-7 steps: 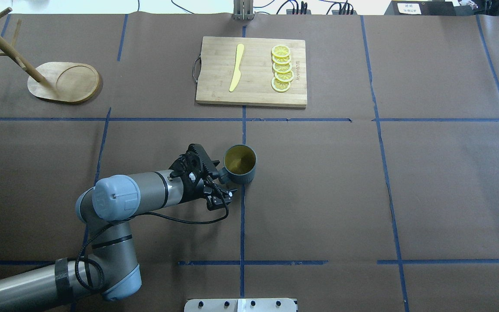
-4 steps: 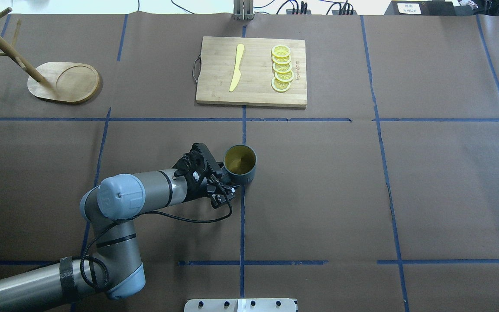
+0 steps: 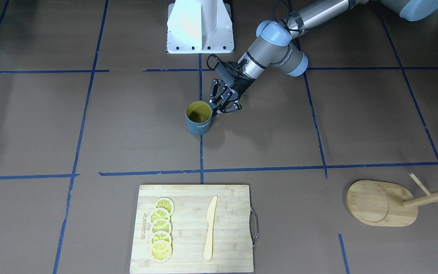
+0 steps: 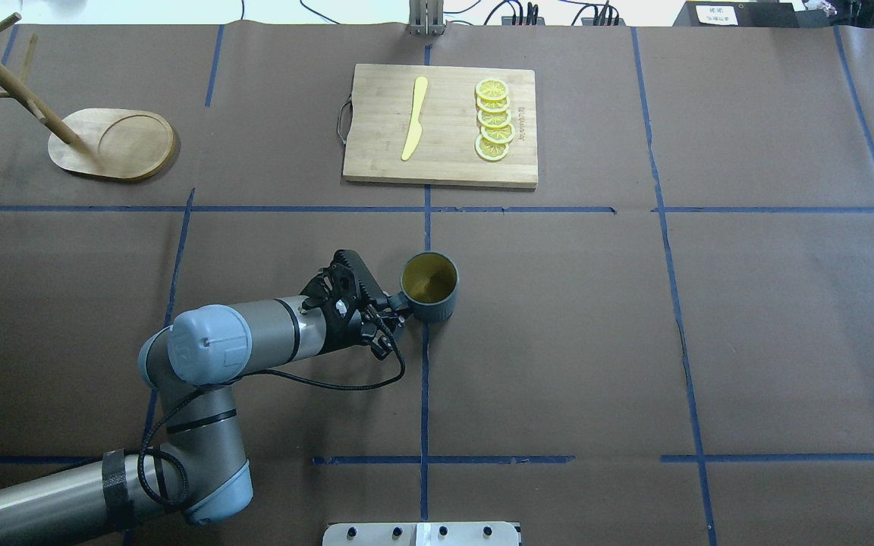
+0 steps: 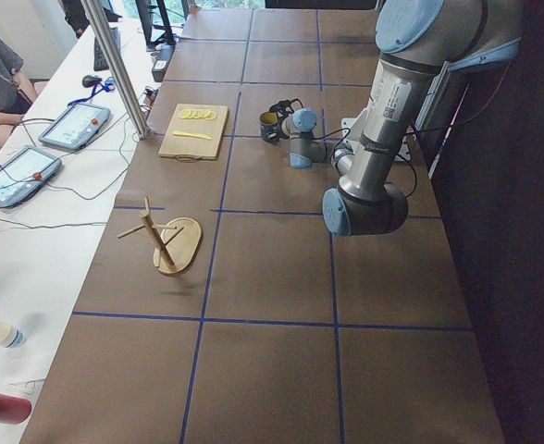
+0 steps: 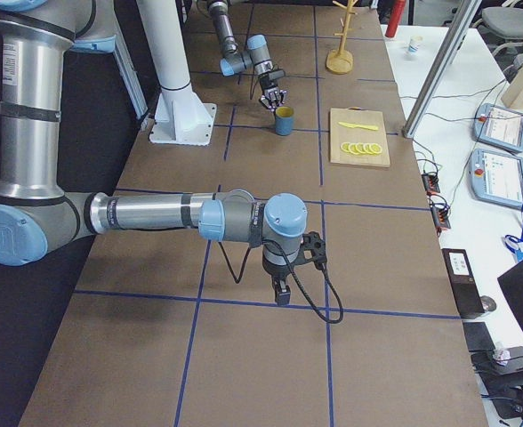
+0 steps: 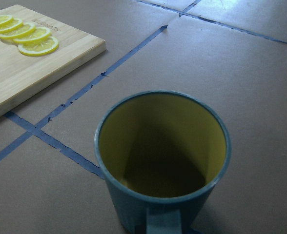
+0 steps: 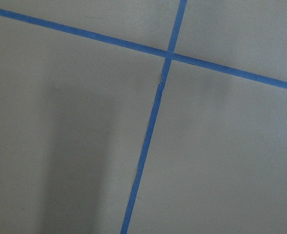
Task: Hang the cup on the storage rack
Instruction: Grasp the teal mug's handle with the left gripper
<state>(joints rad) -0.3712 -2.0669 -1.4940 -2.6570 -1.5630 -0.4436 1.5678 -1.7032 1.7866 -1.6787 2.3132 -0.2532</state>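
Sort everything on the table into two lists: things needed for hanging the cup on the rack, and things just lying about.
Needed: dark teal-grey smooth mug with yellow inside; light bamboo mug tree with oval base; robot's left hand, at the mug's handle.
Lying about: rectangular bamboo cutting board; five lemon slices on it; yellow knife on it.

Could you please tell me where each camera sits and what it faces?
Front-facing: across the table, facing the robot's base; left gripper by cup.
Overhead: behind the robot, looking down; left arm, same cup.
Exterior left: table's end; left arm near.
Exterior right: opposite end; right gripper near.
Left wrist: looks into the cup.
Right wrist: down at taped table.
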